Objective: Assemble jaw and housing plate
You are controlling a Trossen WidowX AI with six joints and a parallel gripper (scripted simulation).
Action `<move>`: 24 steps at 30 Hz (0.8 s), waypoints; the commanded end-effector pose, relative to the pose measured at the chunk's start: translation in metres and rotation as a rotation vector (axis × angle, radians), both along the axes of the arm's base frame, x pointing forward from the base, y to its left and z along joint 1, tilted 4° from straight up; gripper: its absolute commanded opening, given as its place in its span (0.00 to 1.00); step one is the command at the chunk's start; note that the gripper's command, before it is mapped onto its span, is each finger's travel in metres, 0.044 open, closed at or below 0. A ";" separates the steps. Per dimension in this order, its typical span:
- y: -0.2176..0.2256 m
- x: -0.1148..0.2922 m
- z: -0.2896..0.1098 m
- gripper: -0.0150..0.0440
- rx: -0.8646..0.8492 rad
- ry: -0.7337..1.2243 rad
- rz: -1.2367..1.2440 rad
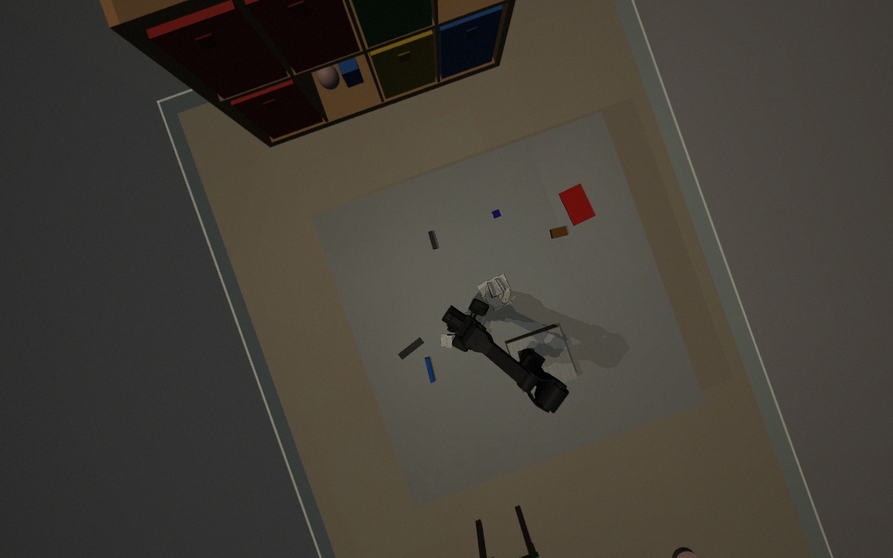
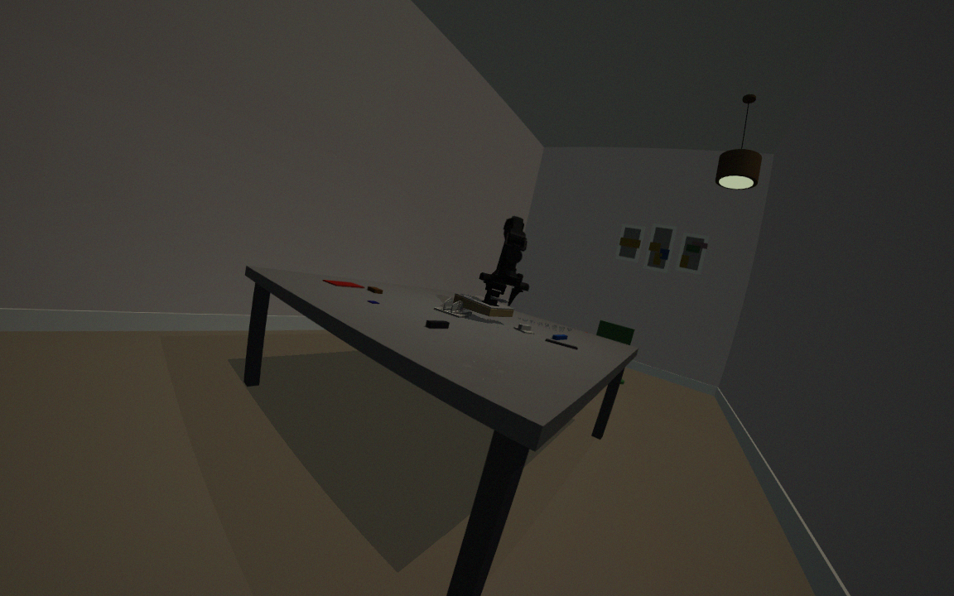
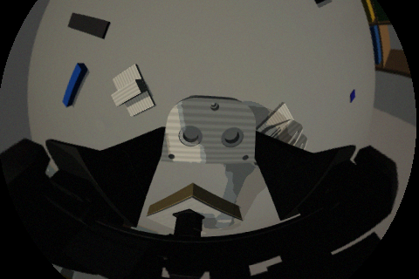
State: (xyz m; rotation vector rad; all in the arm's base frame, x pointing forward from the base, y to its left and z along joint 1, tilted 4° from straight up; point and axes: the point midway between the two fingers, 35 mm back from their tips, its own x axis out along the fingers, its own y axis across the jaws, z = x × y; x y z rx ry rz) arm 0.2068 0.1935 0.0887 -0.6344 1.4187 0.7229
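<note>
The gripper [image 1: 462,332] [image 2: 501,301] [image 3: 209,132], spread wide, holds the housing plate [image 3: 211,119] between its fingers, probably keeping 2 holes free for the stubs.

And here's the housing plate [image 3: 211,118], pale and ribbed, two rimmed round holes side by side, held in wrist view just beside the jaw base [image 1: 496,290] [image 2: 453,309] [image 3: 284,127], not seated on it! The base lies flat, pale, with raised parts on top; jaws, pins and meshing are too small to tell.
</note>
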 end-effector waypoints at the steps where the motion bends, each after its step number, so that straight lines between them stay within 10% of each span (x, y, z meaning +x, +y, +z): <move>1: -0.009 0.005 0.001 0.85 0.007 0.000 -0.044; 24: -0.080 0.030 -0.004 0.85 0.007 0.020 -0.340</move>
